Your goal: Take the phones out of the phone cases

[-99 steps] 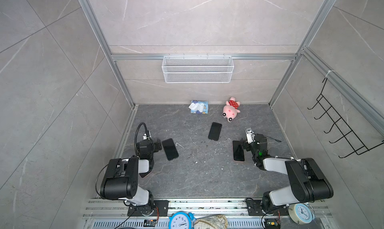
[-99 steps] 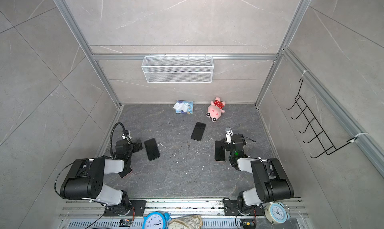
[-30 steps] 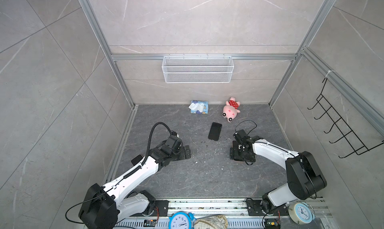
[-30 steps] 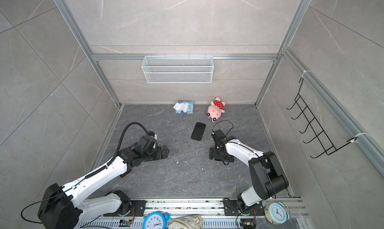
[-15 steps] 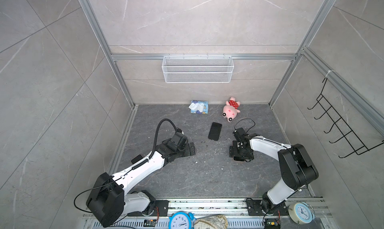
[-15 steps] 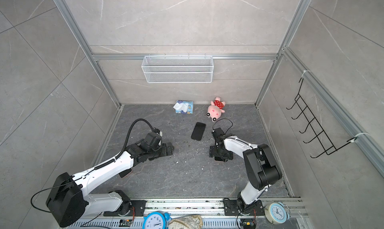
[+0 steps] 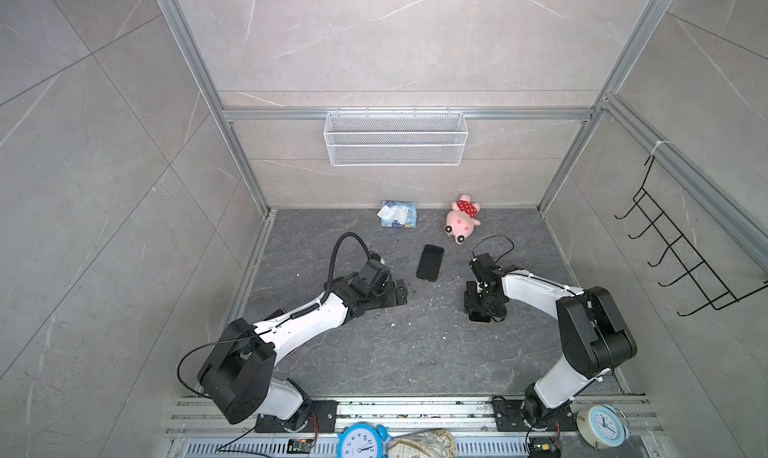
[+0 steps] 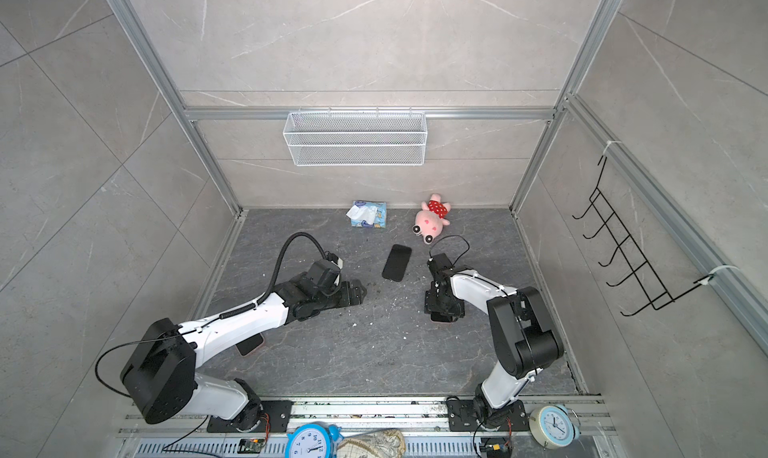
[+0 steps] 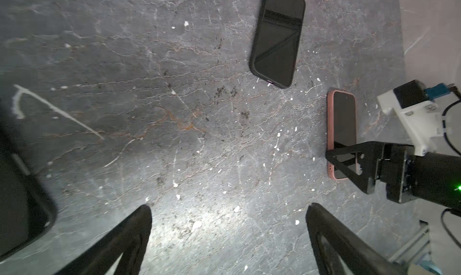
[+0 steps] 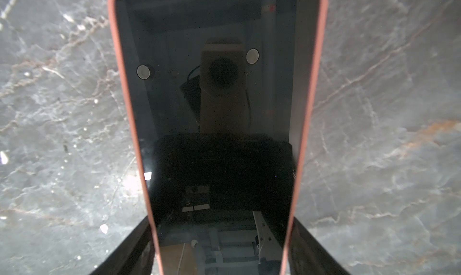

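**Step in hand: right claw taking hold of the cased phone**

The phone (image 10: 217, 99) lies screen-up on the bench (image 7: 415, 352), on the right side of the work area. It is fully seated in its pink phone case (image 9: 330, 126). The right claw (image 7: 482, 306) sits low over one end, with its fingers (image 10: 134, 251) running along the two long edges of the case. They most likely press the case. The left claw (image 9: 228, 208) is wide open and empty, low over bare bench near the middle.

Assessment: this is the grasp phase, and separation has not begun. The next move calls for one claw to hold the case firmly while the other works an edge of the rim free.

Obscured: in both top views the right claw covers nearly all of the phone. The back of the case is unseen. A black-cased phone (image 7: 430, 262) lies well apart. Another handset (image 8: 250, 346) is mostly hidden beneath the left arm.
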